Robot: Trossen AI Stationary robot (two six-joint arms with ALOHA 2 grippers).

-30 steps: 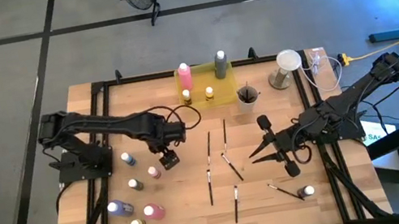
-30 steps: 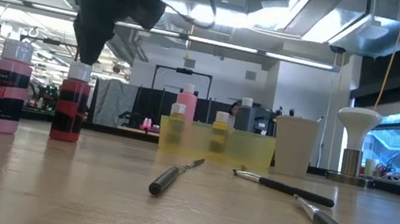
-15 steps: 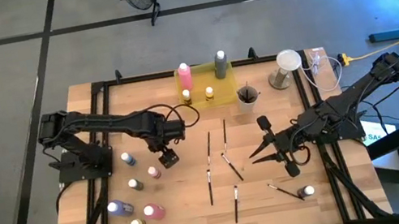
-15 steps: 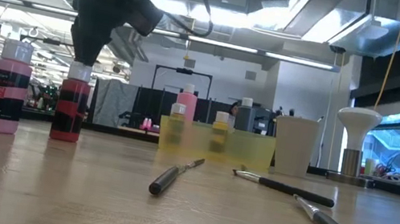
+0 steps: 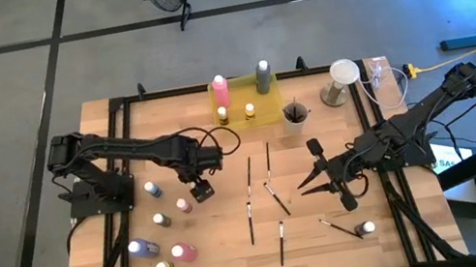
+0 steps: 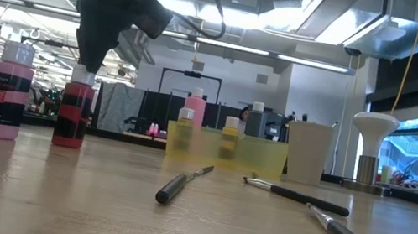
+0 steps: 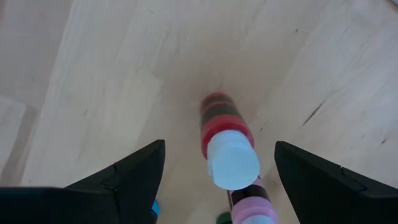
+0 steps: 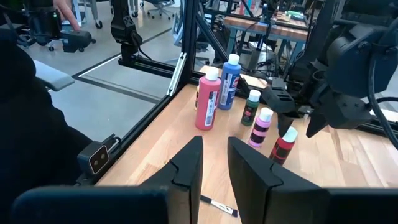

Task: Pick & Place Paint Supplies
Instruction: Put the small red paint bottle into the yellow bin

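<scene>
A red paint bottle with a white cap stands upright on the wooden table. My left gripper hangs open just above it, pointing down, one finger on either side of the cap and neither touching; the low view shows the gripper right over the bottle. My right gripper is raised over the table's right half. It points toward the left with only a narrow gap between its fingers and nothing in it. Thin dark brushes lie flat mid-table.
Other bottles stand to the near left: blue, purple, pink. A yellow tray at the far edge holds pink and grey bottles. Beside it are a cup and a white stand. One bottle stands near right.
</scene>
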